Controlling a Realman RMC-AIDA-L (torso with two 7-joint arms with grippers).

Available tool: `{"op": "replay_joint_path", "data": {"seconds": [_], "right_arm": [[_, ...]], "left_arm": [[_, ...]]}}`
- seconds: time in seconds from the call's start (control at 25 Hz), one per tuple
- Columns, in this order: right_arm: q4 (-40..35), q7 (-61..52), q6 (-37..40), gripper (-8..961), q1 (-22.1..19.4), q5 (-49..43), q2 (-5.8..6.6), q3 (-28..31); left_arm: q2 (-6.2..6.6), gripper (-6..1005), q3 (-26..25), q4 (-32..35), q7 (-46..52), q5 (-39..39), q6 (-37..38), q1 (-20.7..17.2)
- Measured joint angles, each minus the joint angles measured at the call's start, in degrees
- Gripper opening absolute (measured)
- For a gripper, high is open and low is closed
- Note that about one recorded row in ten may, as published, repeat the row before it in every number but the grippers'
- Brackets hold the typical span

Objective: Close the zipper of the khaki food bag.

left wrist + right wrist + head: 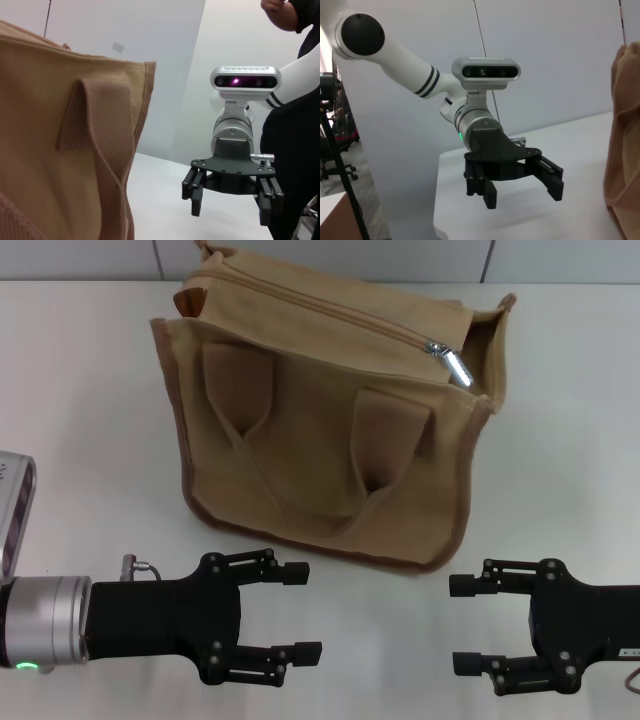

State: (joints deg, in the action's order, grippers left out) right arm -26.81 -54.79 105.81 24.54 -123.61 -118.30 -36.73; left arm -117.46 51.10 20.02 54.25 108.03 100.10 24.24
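Note:
The khaki food bag (320, 440) stands upright on the white table, its strap handles hanging down its front face. Its zipper (330, 312) runs along the top, with the silver pull tab (452, 364) near the right end. Part of the bag's side shows in the left wrist view (60, 150) and its edge in the right wrist view (622, 150). My left gripper (300, 610) is open near the table's front edge, in front of the bag's left side. My right gripper (465, 625) is open at the front right, facing the left one. Neither touches the bag.
My left arm's grey-white wrist camera shows at the head view's left edge. A tiled wall rises behind the bag. A person (295, 100) stands beyond the right arm in the left wrist view. Office chairs (340, 145) stand off the table.

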Motion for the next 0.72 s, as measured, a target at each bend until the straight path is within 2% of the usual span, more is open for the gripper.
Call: {"op": "replay_joint_path", "data": {"seconds": [0.28,0.72], "right_arm": [[0.01,0.12,-0.81,753,0.32,0.01,-0.45,-0.01],[0.01,0.13,-0.56,753,0.42,0.3,-0.47,0.09]], "left_arm": [[0.16,825,0.21,-0.13,0.52,0.7,0.33,0.15],[0.62,825,1.02,-0.16,0.77,0.78,1.47,0.16]]}}
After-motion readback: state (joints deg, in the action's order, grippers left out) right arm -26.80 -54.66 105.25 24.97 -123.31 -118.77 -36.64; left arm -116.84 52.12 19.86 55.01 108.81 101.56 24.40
